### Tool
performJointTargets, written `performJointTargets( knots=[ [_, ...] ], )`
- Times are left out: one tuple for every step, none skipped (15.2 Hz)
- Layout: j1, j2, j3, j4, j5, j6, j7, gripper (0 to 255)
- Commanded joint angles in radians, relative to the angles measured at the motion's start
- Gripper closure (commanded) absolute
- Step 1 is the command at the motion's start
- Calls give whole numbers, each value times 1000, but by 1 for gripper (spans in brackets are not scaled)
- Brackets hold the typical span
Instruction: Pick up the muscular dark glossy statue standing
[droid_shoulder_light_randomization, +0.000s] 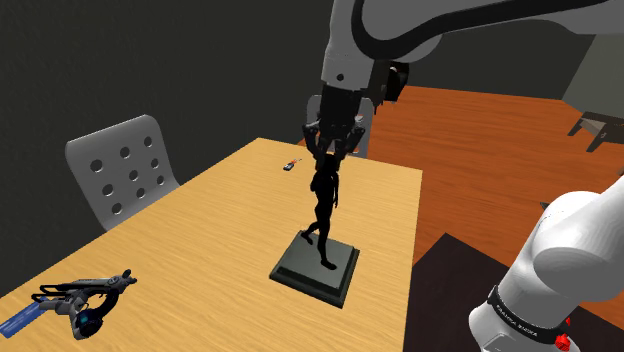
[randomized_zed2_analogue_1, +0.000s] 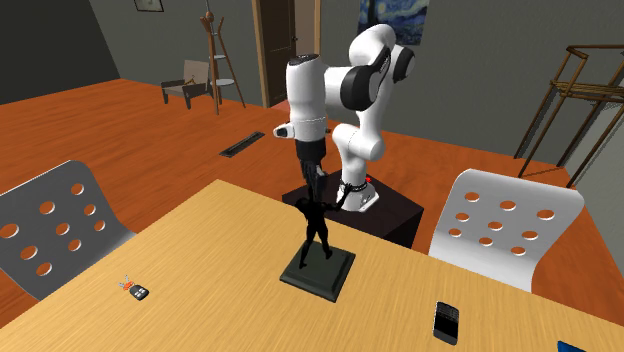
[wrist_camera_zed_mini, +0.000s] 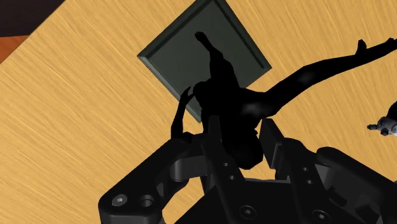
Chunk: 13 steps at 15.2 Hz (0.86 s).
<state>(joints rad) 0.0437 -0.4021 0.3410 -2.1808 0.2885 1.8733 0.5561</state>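
On the wooden table (droid_shoulder_light_randomization: 215, 225) the statue (droid_shoulder_light_randomization: 323, 198) stands upright on its base (droid_shoulder_light_randomization: 300, 268), its long axis vertical, directly beneath the gripper (droid_shoulder_light_randomization: 328, 148), whose fingers look clamped on its upper body.

No words or numbers can be read anywhere. A black band (droid_shoulder_light_randomization: 516, 318) low on the white arm (droid_shoulder_light_randomization: 575, 245), seen in the shoulder view, has tiny white letters on it — but they are too small to make out.
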Motion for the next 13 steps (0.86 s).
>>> performJointTargets(
  knots=[
    [-1, -2, -3, 26, -2, -26, 4, 255],
    [-2, -2, -5, 39, -4, -39, 6, 255],
    [-2, -1, -6, 53, -5, -52, 8, 255],
    [-3, -1, -7, 67, -7, -66, 10, 255],
    [-4, 0, -8, 81, -8, -79, 12, 255],
    [-4, 1, -10, 95, -10, -92, 15, 255],
    [-5, 3, -11, 109, -11, -105, 17, 255],
    [-6, 4, -12, 124, -13, -118, 19, 255],
    [-6, 6, -13, 139, -14, -131, 21, 255],
    [-7, 8, -14, 154, -16, -144, 24, 255],
    [-8, 10, -15, 169, -17, -157, 26, 255],
    [-8, 10, -15, 171, -17, -159, 26, 255],
    [-8, 10, -15, 171, -17, -159, 26, 255]
  ],
)
